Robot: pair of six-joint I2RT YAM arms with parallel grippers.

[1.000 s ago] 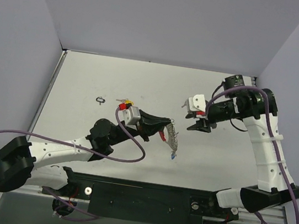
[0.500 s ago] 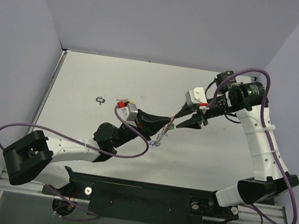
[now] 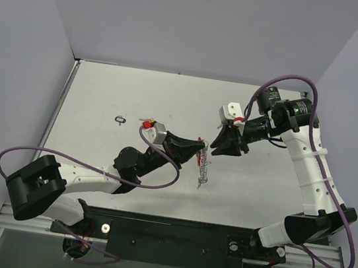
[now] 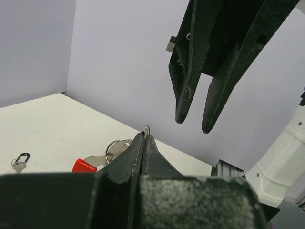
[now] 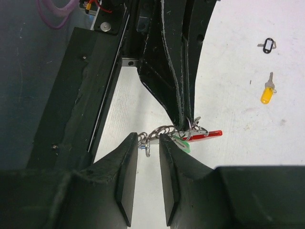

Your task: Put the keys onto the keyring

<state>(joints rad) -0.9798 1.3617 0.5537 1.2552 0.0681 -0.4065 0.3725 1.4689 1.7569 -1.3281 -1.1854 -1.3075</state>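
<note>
My left gripper [image 3: 198, 148] is shut on a ring of the keyring [image 3: 203, 167], whose silver chain hangs down from the tips. In the left wrist view the ring [image 4: 147, 129] pokes out above the shut left gripper [image 4: 144, 136], with the red piece [image 4: 86, 165] below it. My right gripper [image 5: 147, 139] is open with a narrow gap, just short of the chain [image 5: 159, 132]. Nothing lies between its fingers. A green key [image 5: 184, 145] and the red piece [image 5: 209, 134] hang at the left fingers [image 5: 174, 71]. A yellow key [image 5: 266, 94] lies loose on the table.
A small black loop [image 3: 120, 120] lies on the table to the left, with the yellow key [image 3: 150, 119] near it. The right gripper [image 3: 218, 144] hovers right of the left one. Grey walls bound the white table [image 3: 258, 185] on three sides.
The right gripper has swung in toward the keyring and its jaws have narrowed. The left arm kept hold of the keyring, and the chain now hangs straight down.
</note>
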